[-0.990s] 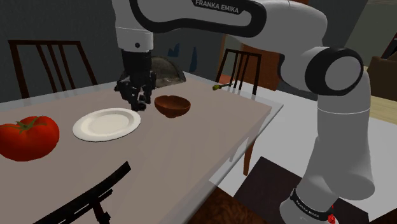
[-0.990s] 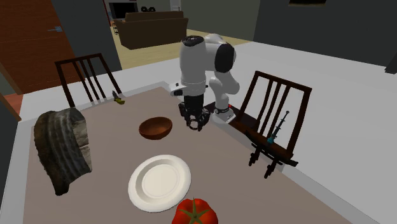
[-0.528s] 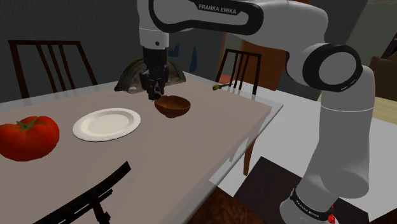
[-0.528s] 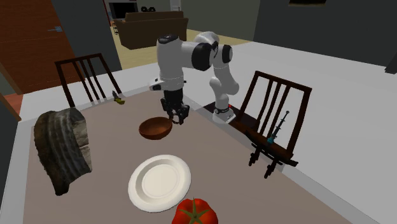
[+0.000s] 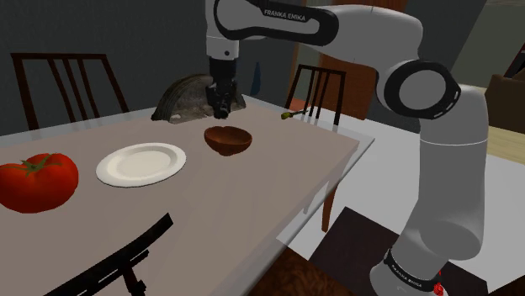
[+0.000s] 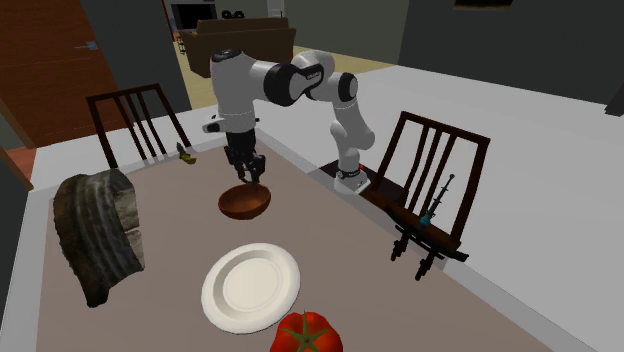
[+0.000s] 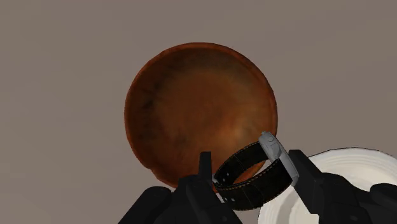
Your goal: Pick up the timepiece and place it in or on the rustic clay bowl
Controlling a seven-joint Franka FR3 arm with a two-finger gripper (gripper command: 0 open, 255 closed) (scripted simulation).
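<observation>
Reading the shoulder view from left to right: a red tomato (image 5: 38, 181) lies near the left edge of the table (image 5: 278, 177). A white plate (image 5: 140, 162) sits beside it. Next comes the brown clay bowl (image 5: 228, 140), with the black gripper (image 5: 220, 108) hanging just above its far rim. A grey rock-like lump (image 5: 181, 99) stands behind, and the white arm (image 5: 437, 151) rises at the right.

In the wrist view the two fingers (image 7: 205, 172) are closed part-way on a black-strapped wristwatch (image 7: 248, 181), its looped band clasped between them. The wristwatch is held clear of the table. It hangs over the bowl's rim on the side facing the plate, not over the bowl's middle.

Judged from this, the carry is nearly done and only centring and release remain. Three hazards follow.
- Letting go here may drop the wristwatch onto the rim, so that it tips out towards the plate.
- The springy strap loop may snag on a finger as the jaws part.
- A release from too high may let it bounce off the hard, curved wall and out of the bowl.
</observation>
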